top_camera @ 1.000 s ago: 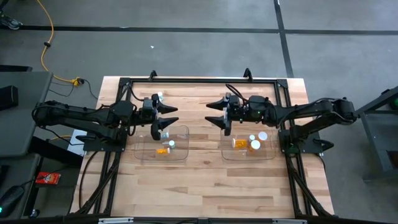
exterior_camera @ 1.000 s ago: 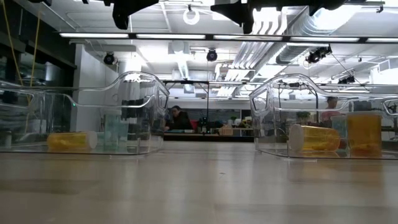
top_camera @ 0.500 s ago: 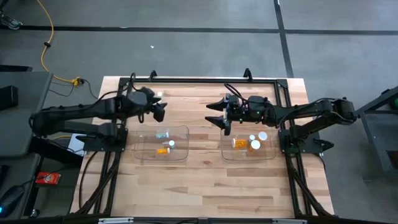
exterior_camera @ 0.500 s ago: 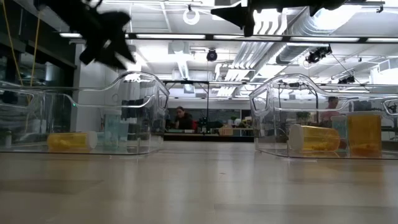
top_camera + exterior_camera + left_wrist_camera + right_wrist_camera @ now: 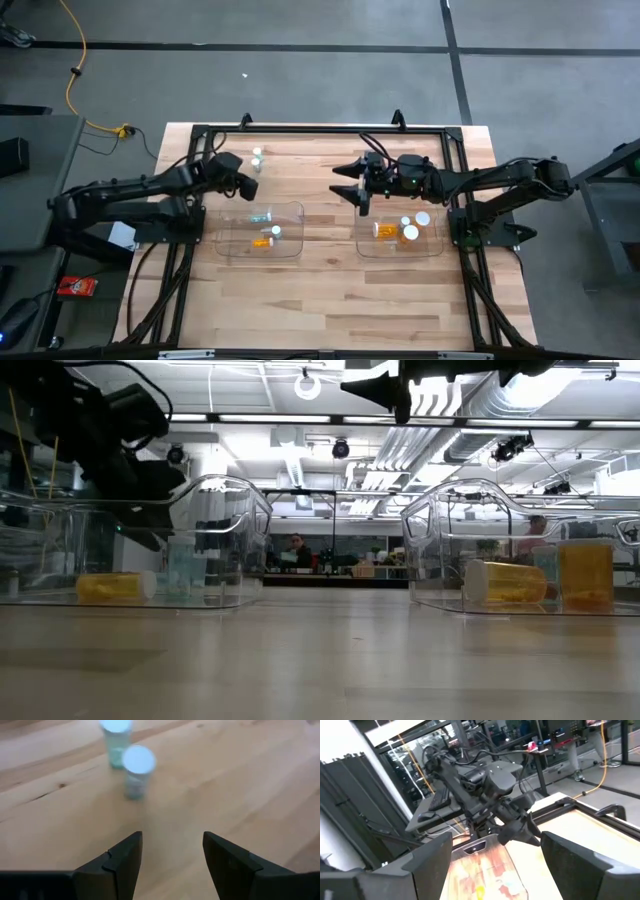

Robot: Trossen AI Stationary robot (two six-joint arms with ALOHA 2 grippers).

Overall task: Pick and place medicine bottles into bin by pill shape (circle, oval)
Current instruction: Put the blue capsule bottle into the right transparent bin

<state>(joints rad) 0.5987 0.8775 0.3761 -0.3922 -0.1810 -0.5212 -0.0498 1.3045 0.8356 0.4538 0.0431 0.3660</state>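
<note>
The left gripper (image 5: 172,865) hangs spread and empty near two teal bottles (image 5: 129,762) on the table (image 5: 330,290); the right gripper (image 5: 347,183) — also spread, empty — waits by the right bin (image 5: 398,248).

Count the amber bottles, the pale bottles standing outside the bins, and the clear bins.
Amber bottles: 4
Pale bottles outside the bins: 2
Clear bins: 2
Total: 8

Pale teal white-capped bottles (image 5: 132,770), amber bottles (image 5: 261,242), blond wood table (image 5: 330,290)
</note>
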